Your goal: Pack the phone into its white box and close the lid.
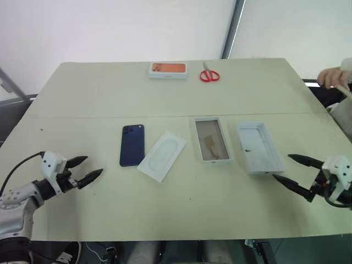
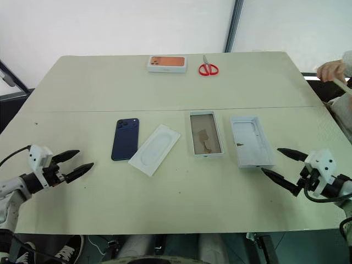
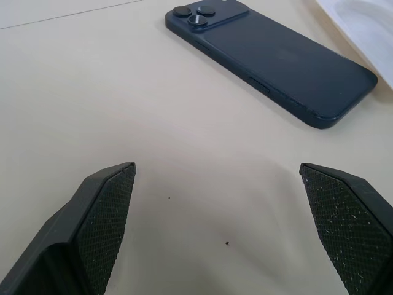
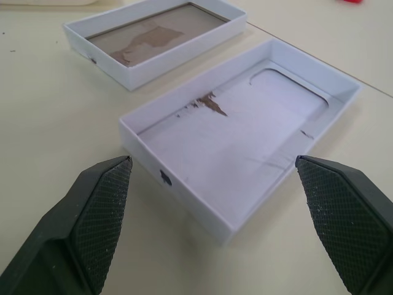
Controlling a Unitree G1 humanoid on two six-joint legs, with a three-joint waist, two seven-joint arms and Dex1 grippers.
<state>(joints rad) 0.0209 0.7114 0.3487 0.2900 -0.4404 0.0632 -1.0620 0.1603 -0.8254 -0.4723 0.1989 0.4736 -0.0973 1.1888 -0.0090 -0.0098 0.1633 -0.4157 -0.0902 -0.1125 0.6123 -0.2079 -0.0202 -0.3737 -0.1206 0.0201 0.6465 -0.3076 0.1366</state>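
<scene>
Worktop (image 1: 165, 93): pale beige surface filling most of the head view, with a faint seam running across it above the row of things.
Phone (image 1: 132, 144): lies flat, back up, left of centre in the frame, camera cluster at its upper left corner; nothing touches it.
Insert card (image 1: 162, 155): flat white card with an oval recess, tilted, just beside the phone on its right, close to the phone's lower corner.
Box (image 1: 212, 139): open white tray at centre frame, brownish lining showing inside, set upright along the frame, apart from the card.
Lid (image 1: 258, 147): lies inside-up just right of the box, plain white inside with a few brown marks, a narrow strip of worktop between the two.
Left hand (image 1: 82, 170): lower left of the frame, over bare worktop, fingers spread wide apart and holding nothing; it points toward the phone, which lies near but apart from it.
Right hand (image 1: 291, 171): lower right of the frame, fingers wide apart, empty, aimed at the near end of the lid and close to it without touching.
Orange-topped box (image 1: 168, 70): upper centre, at the far edge.
Scissors (image 1: 209, 74): red-handled, just right of the orange-topped box.
Person's hand (image 1: 331, 77): at the right edge of the frame, beyond the worktop's corner.
</scene>
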